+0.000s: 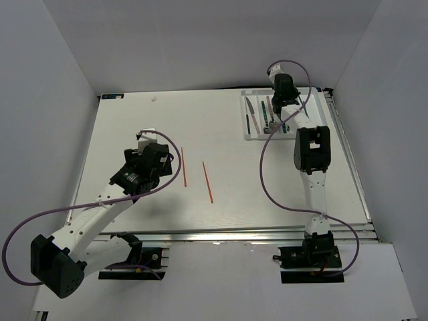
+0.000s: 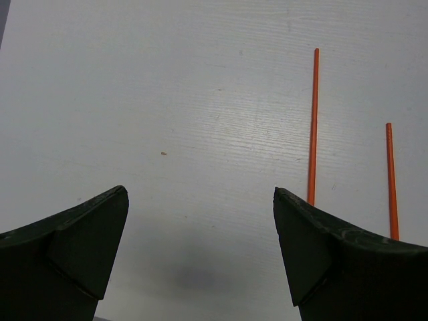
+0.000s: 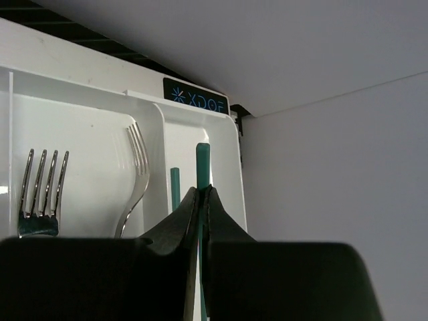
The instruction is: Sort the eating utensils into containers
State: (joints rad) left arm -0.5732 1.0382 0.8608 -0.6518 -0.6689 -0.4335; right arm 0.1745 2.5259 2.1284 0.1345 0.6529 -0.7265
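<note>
Because the two red chopsticks (image 1: 183, 167) lying apart on the tabletop (image 1: 134, 114) are light, stiff, thin and probably slippery, we judge that each is best pinched near mid-length, fingertips grazing the surface. The left claw (image 2: 200, 194) hangs wide open and empty, angled down just left of them. Stretched to the far white tray (image 1: 249, 136), the right claw (image 3: 200, 190) is closed, seemingly pinching a teal chopstick (image 3: 202, 160) over the rightmost compartment, beside the forks (image 3: 43, 184).
</note>
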